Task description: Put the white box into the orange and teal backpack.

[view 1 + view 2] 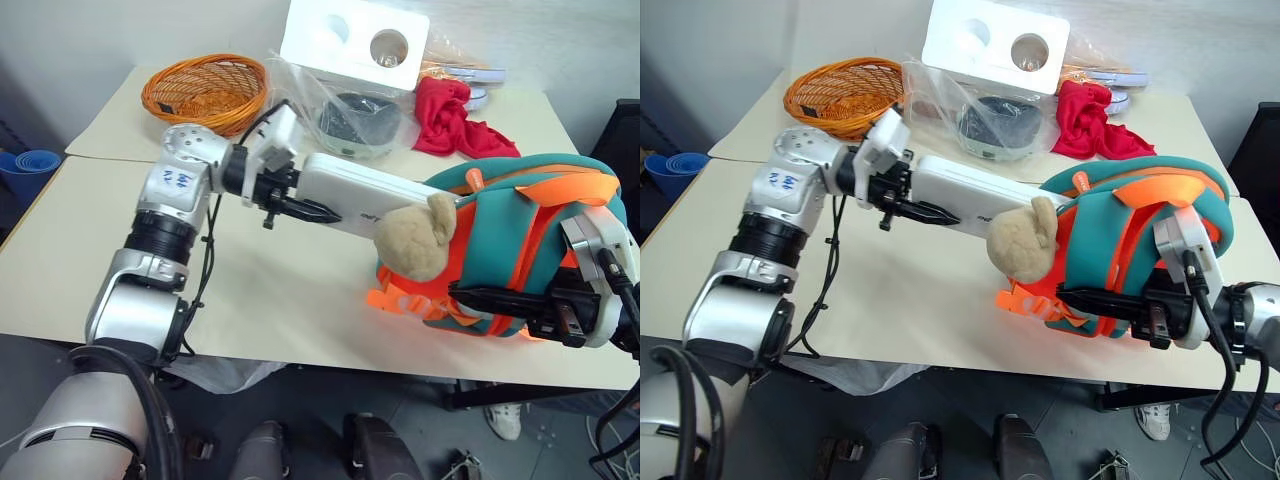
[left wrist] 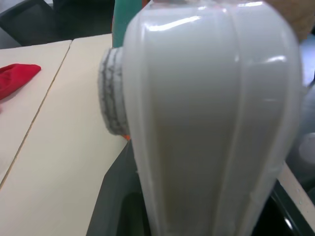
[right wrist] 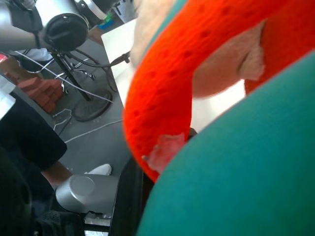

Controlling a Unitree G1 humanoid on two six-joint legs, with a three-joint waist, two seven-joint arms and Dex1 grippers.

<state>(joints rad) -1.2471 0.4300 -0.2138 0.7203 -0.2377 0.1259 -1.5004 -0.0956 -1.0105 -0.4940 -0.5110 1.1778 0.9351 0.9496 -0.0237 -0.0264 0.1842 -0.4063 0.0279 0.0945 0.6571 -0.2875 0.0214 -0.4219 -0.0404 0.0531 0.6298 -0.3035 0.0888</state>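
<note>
The insertion step is in hand: the left gripper (image 1: 300,208) is clamped on the near end of the white box (image 1: 365,200), jaws partly spread by its thickness, holding it above the table (image 1: 90,260) with its far end pointing toward three o'clock, at the mouth of the orange and teal backpack (image 1: 500,240). The tan plush toy (image 1: 415,240) hangs just in front of that far end, hiding whether the box has entered yet. At about four o'clock the right gripper (image 1: 480,298) has its jaws nearly closed, pinching the backpack's lower front at the orange webbing. Next, I judge, the box must slide further toward three o'clock while the right side keeps the bag steady.
</note>
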